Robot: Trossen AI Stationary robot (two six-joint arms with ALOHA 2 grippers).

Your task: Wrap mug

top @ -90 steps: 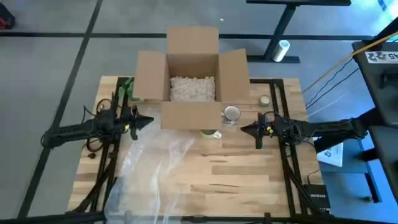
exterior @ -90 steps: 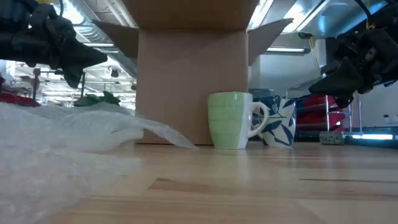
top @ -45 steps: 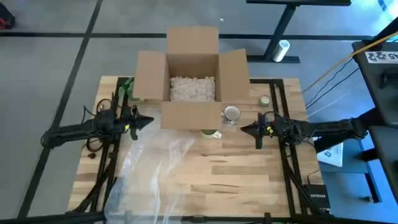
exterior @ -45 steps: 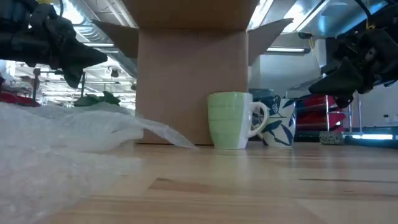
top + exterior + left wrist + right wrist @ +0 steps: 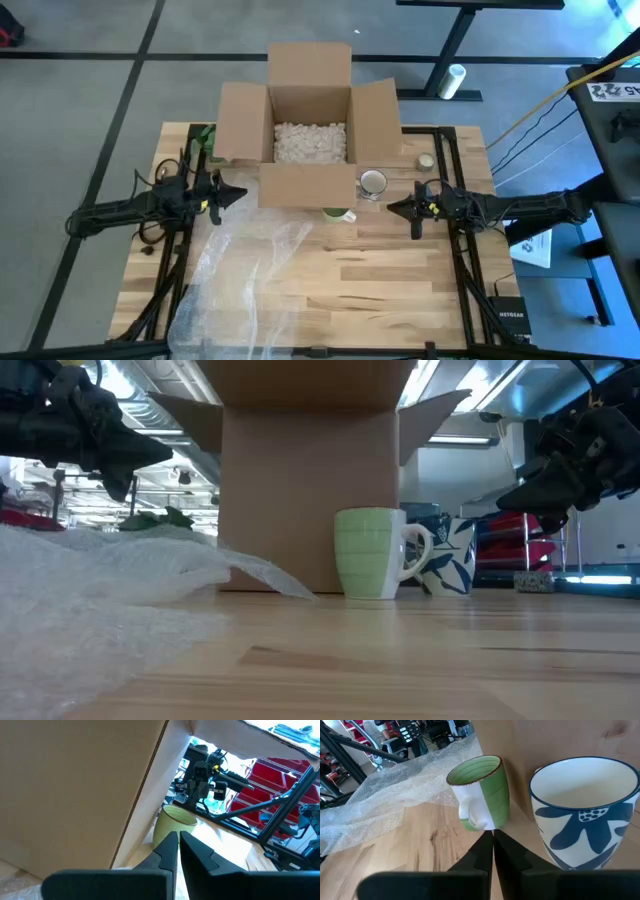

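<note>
A green mug (image 5: pixel 374 553) with a white handle stands upright on the table against the near wall of the cardboard box (image 5: pixel 308 130). It shows too in the right wrist view (image 5: pixel 481 795) and the left wrist view (image 5: pixel 170 822). Beside it, toward the table's right, stands a white mug with a blue leaf print (image 5: pixel 585 810), (image 5: pixel 372 184). A sheet of clear bubble wrap (image 5: pixel 235 270) lies spread on the table's left half. My left gripper (image 5: pixel 243 191) hovers shut at the left of the box. My right gripper (image 5: pixel 390 208) hovers shut right of the mugs.
The open box holds white packing peanuts (image 5: pixel 309 141). A small round object (image 5: pixel 426 161) lies at the far right of the table. Bare wood (image 5: pixel 390 290) lies at the near right.
</note>
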